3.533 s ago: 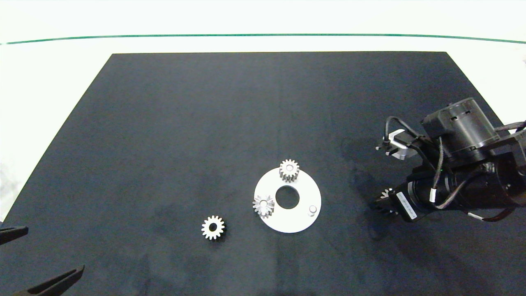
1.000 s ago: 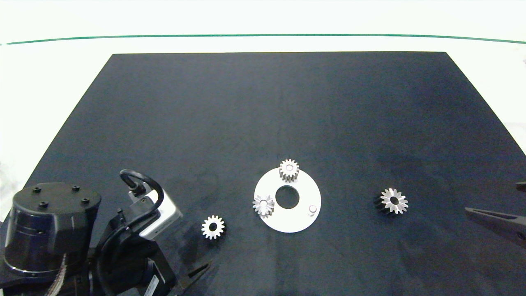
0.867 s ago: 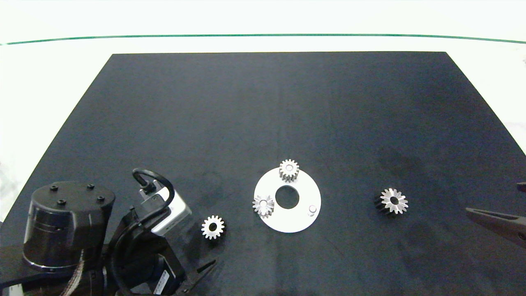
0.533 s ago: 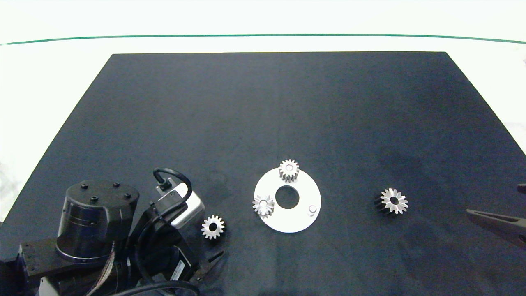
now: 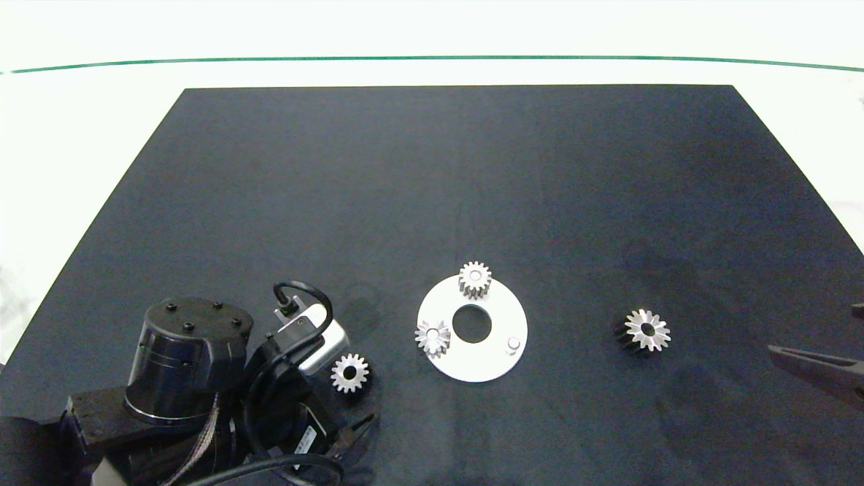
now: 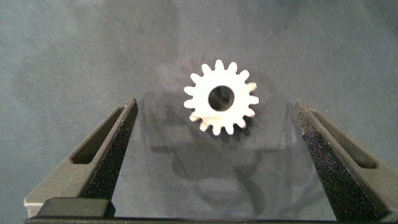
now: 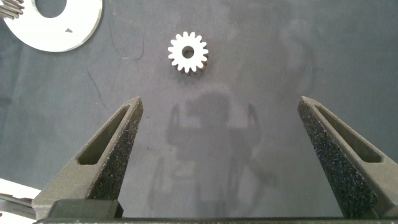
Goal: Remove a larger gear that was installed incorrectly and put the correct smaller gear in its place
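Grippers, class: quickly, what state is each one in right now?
Left gripper: open, empty, above the smaller gear.
Right gripper: open, empty, short of the larger gear.

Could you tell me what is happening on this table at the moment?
The robot is swapping gears on a white disc. The larger gear already lies off the disc on the black mat, near the right tool, which sits open at the table's right edge. The left tool is open and hovering over the smaller gear, which lies flat on the mat, not yet gripped. One peg on the disc stands bare; two other gears are still mounted there.
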`<state>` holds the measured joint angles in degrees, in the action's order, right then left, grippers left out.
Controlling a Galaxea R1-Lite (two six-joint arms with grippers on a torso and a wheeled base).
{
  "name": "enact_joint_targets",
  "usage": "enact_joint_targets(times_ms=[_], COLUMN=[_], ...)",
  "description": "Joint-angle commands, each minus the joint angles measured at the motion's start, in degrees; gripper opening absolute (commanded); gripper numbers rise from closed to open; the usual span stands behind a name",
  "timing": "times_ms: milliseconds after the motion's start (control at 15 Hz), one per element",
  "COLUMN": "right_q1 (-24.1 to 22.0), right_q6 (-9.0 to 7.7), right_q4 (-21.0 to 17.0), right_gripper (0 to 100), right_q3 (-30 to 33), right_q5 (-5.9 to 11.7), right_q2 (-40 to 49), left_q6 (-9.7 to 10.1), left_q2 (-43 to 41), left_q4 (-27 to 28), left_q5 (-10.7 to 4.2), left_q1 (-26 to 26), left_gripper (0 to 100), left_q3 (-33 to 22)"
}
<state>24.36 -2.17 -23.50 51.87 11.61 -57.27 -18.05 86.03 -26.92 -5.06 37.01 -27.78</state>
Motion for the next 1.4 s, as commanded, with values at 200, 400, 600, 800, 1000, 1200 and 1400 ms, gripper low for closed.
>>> enact_joint_targets(times_ms=[200,400,600,800,1000,1200,1400], right_q1=[0.0,0.1,0.1,0.1,0.1,0.1,0.1], right_q6=[-0.03,-0.03,-0.03,-0.03,-0.12,-0.03,-0.03], right_q4=[-0.1,-0.1,-0.1,-0.1,-0.1,-0.1,-0.1], right_gripper=[100,100,100,100,100,100,100], right_q3=[0.0,0.0,0.0,0.0,0.0,0.0,0.0], right_q5=[0.08,0.08,0.08,-0.09,0.08,-0.09,-0.09], right_q2=[0.0,0.0,0.0,0.0,0.1,0.4,0.4], left_q6=[-0.05,-0.05,-0.05,-0.05,-0.05,0.04,0.04], left_q2=[1.2,1.6,2.1,2.4,2.9,3.0,3.3], left_q4=[-0.2,-0.2,-0.2,-0.3,-0.3,-0.3,-1.4], left_q5=[-0.04,-0.13,-0.04,-0.04,-0.04,-0.13,-0.13], left_q1=[0.2,0.2,0.1,0.2,0.2,0.2,0.2], left_gripper=[98,92,86,80,74,68,62], left_q3=[-1.4,-1.7,-1.7,-1.7,-1.7,-1.7,-1.7])
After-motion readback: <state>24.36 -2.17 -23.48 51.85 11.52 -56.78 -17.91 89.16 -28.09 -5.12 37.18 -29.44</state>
